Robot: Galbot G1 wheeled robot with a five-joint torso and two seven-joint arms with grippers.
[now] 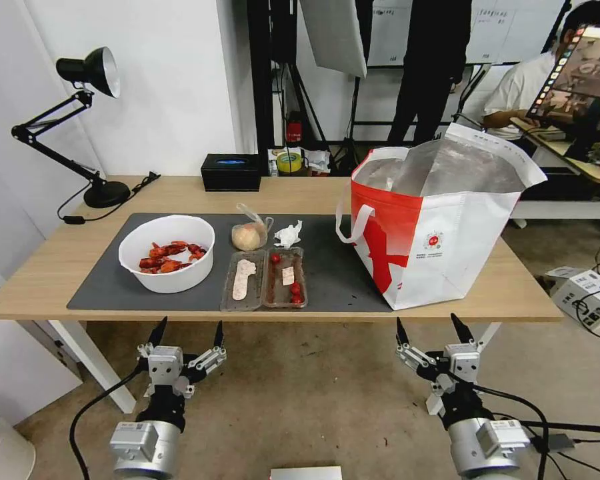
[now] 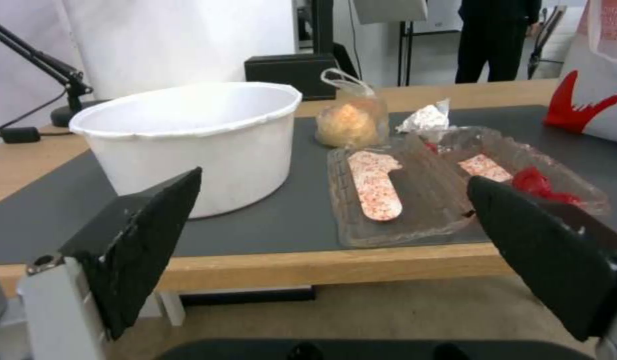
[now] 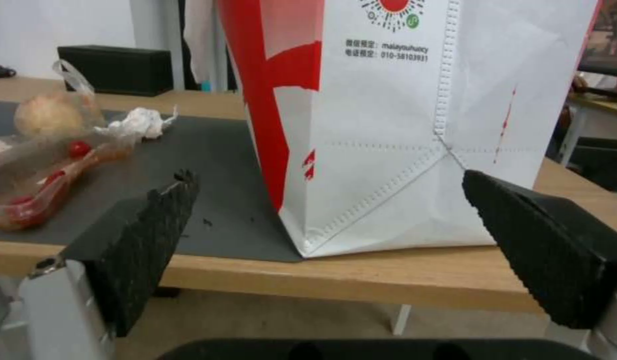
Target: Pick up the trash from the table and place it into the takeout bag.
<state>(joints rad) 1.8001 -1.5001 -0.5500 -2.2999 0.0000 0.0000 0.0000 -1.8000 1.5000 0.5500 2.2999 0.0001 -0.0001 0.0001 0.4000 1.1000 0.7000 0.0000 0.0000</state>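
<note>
Hovering just in front of the desk's (image 1: pixel 60 280) near edge, the left gripper (image 1: pixel 188 332) and right gripper (image 1: pixel 433 328) both gape wide, holding nothing. On the mat (image 1: pixel 340 273) sit the bowl (image 1: pixel 168 257), tray (image 1: pixel 263 283), bagged bun (image 1: pixel 248 235) and tissue (image 1: pixel 288 235); the takeout bag (image 1: pixel 440 227) stands toward the right end.

On the table: one white round plastic bowl (image 1: pixel 167 253), one clear hinged plastic tray (image 1: pixel 264 279), one bagged tan bun (image 1: pixel 249 235). One crumpled white tissue (image 1: pixel 288 234) and one red-and-white takeout bag (image 1: pixel 433 217) too.
</note>
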